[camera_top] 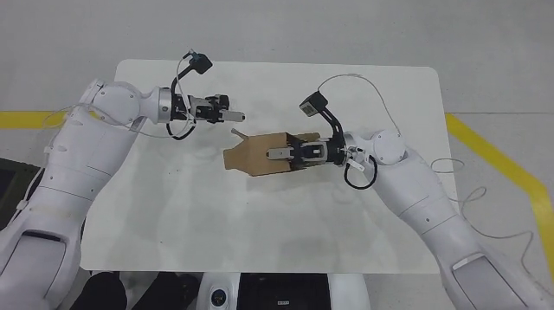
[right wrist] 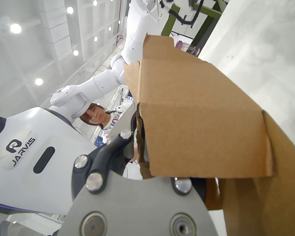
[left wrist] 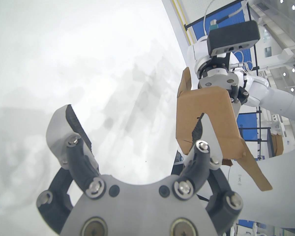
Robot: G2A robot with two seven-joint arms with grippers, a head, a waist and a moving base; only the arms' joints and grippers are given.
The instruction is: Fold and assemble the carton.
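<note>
A brown cardboard carton (camera_top: 255,156), partly folded with its flaps loose, is held up above the middle of the white table (camera_top: 363,232). My right gripper (camera_top: 281,152) comes at it from the right and is shut on one carton wall. In the right wrist view the carton (right wrist: 199,114) hides one finger, while the other finger (right wrist: 126,126) presses the wall's edge. My left gripper (camera_top: 234,116) hangs open just up and left of the carton, apart from it. In the left wrist view that gripper (left wrist: 135,121) holds nothing, and the carton (left wrist: 206,116) stands beyond one fingertip.
Bare table surface (left wrist: 76,50) spreads beneath the carton. Yellow floor tape (camera_top: 493,158) runs past the table's right side, and more of it (camera_top: 22,119) lies to the left.
</note>
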